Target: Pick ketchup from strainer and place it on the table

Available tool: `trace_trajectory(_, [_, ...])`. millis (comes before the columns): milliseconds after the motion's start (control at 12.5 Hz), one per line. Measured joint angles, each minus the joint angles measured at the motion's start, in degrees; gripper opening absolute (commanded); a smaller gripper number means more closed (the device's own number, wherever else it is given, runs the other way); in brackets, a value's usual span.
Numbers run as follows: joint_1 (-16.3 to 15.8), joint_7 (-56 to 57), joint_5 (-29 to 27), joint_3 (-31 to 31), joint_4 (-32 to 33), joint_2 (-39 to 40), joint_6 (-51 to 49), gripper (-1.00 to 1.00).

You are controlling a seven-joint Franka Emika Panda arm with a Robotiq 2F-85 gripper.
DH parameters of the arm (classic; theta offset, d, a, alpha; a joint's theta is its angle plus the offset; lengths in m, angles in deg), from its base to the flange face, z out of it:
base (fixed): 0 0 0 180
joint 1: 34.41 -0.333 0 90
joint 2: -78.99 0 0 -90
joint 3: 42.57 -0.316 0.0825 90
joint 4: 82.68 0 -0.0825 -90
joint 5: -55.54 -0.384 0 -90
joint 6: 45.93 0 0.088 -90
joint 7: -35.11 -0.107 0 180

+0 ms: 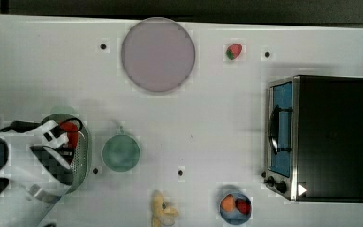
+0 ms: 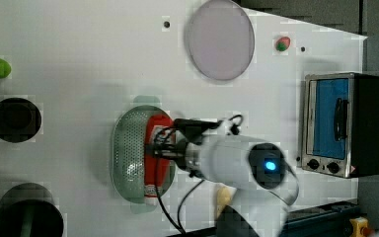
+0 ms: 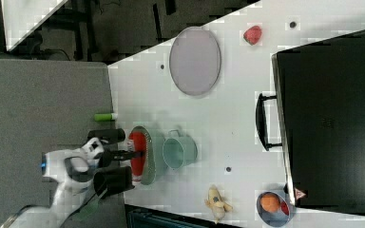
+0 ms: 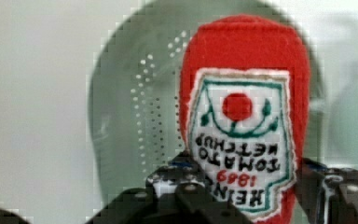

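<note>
The ketchup [image 4: 242, 116] is one slim red bottle with a white label, held above the strainer [image 2: 128, 148] at the left view's right side of that basket. The gripper [image 4: 242, 186] has its jaws clamped on the bottle, one finger [image 4: 177, 186] on each side of the label's lower part, as the wrist view shows.

I judge the main risk to be that the soft-looking bottle slips or turns between the jaws when carried, because the hold seems nearer to one end than to the middle. The bottle may also drag on the strainer's rim and pull the light basket along. The teal cup [image 1: 121, 152] stands just beside the strainer, so a low sideways carry could knock it.

On the worktop [image 1: 208, 123] I count one strainer, one ketchup, one cup, one greyish-purple plate [image 1: 158, 54], one strawberry [image 1: 234, 51], one toaster oven [image 1: 316, 138], one banana [image 1: 163, 210] and one small bowl [image 1: 227, 215] holding two pieces of fruit.
</note>
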Motion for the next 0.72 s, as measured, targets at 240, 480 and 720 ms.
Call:
trace_trajectory(240, [2.0, 3.0, -10.0, -2.2, -3.0, -8.3, -6.3, 0.13])
trace_trajectory(480, [4.3, 9.4, -13.9, -2.4, -5.8, -12.5, -14.3, 0.13])
trace_trajectory(720, [7.5, 15.2, -14.9, -1.7, -6.7, -14.2, -20.0, 0.13])
